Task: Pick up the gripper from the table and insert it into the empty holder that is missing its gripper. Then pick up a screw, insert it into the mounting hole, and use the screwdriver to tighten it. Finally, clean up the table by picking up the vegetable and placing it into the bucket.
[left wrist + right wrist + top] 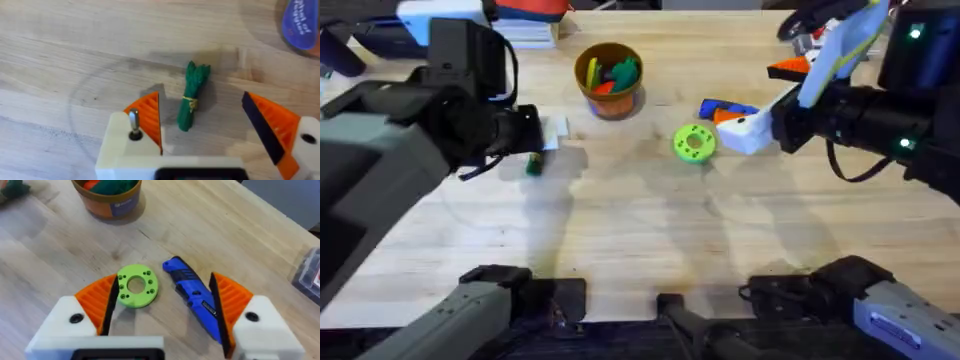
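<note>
left pincer (200,145) hangs fingers apart over the vegetable (192,95), which lies flat on the counter (75,45) at center frame between them, long axis running up-down, while right pincer (160,315), also apart, is far off.

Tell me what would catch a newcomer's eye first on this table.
Probably the orange-brown bucket at the far middle of the table, already holding bright toy pieces. Next, the lime-green disc and blue screwdriver lying between the open orange fingers of the right gripper. On the left side, the left gripper hangs open over the small dark-green vegetable lying on the wood.
</note>
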`<state>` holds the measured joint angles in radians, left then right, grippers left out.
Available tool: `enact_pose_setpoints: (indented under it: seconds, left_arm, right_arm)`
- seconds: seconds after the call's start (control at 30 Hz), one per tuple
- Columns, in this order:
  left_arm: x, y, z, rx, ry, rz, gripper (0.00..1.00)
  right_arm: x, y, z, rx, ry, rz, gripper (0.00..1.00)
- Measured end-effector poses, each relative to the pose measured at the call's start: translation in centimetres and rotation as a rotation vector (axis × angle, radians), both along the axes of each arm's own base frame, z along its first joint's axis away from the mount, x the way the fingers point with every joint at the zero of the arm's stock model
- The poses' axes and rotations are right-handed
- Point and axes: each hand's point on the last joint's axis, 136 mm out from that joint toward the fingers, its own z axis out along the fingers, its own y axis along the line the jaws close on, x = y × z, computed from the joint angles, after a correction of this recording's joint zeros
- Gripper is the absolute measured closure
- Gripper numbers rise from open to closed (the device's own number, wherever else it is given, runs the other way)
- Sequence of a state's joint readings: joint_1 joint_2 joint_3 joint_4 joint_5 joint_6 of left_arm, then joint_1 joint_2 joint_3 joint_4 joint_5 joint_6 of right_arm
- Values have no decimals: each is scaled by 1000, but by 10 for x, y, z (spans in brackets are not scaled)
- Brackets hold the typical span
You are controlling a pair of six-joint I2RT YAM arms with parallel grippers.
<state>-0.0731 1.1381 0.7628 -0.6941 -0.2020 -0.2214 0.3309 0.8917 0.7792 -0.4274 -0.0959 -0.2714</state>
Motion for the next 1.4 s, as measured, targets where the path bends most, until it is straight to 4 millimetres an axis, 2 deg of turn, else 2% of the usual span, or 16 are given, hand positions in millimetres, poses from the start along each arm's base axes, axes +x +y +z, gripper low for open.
enact_pose_setpoints:
  seconds: [0.2,0.43,0.5,0.53,0.6,0.63,0.73,0.77,0.93,1.03,1.07,1.13,1.23,1.3,1.4]
  left_arm:
    - [12,-1,-26,1,59,1,15]
    - [6,-1,-70,6,216,0,15]
    - [9,-2,-70,-4,215,1,26]
    - [10,-1,-70,-8,208,9,82]
    - [10,0,-71,-14,212,21,288]
    - [11,0,-72,-17,213,24,467]
    - [11,-1,-73,-20,214,28,915]
    - [12,-1,-71,-20,208,27,974]
    - [3,0,-68,-17,258,30,979]
    - [9,-1,-51,-16,265,30,979]
    - [40,-6,-14,-31,155,18,979]
    - [64,-15,17,-58,45,-4,979]
    - [100,-41,67,-147,-161,-62,979]
    - [116,-64,90,-213,-262,-121,979]
    - [126,-96,103,-281,-327,-204,979]
  right_arm:
    - [-1,0,-2,-1,9,-2,7]
    - [-1,0,-2,-1,9,-2,7]
    - [-1,0,-2,-1,9,-2,9]
    - [-1,0,-2,-1,9,-2,9]
    - [-1,0,-2,-1,9,-2,9]
    - [-1,0,-2,-1,9,-2,9]
    - [-1,0,-2,-1,9,-2,9]
    - [-1,0,-2,-1,9,-2,9]
    - [-1,0,-2,0,9,0,7]
    - [-1,0,-2,1,9,0,7]
    - [-1,0,-2,1,10,0,8]
    - [-1,0,-2,1,9,1,7]
    - [-1,0,-2,1,10,1,9]
    - [-1,0,-2,1,10,1,8]
    - [-1,0,-2,1,9,1,8]
